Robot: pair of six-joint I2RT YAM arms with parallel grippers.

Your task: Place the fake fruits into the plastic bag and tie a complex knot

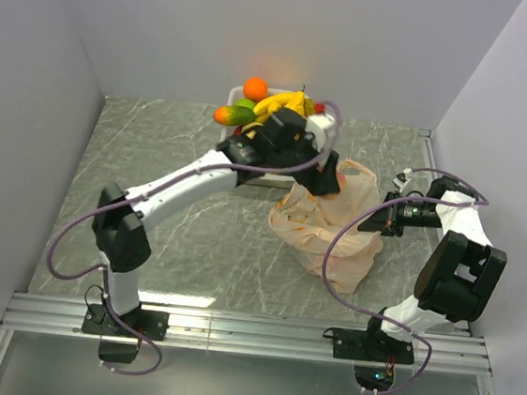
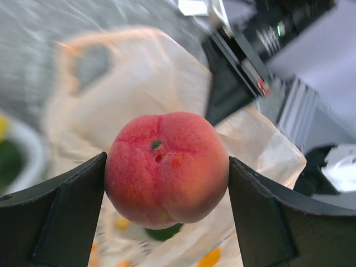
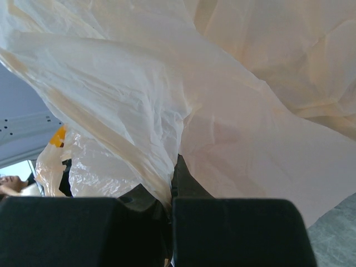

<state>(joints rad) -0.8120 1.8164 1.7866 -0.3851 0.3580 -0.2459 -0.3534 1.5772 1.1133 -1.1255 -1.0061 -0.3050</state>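
**Peach poised over the bag mouth**

Top view: the left claw [image 1: 325, 179] hangs over the plastic bag [image 1: 335, 231] right of centre on the surface [image 1: 194, 233], and other fake fruits [image 1: 269, 104] fill the tray [image 1: 232, 91] at upper centre. Left wrist view: the jaws stand wide, clamped on both sides of the peach [image 2: 167, 167]. Right wrist view: the right claw [image 3: 169, 217] is closed tight on a fold of bag film. If that pinch slips, the mouth may sag. The peach could then land on the film and roll off.
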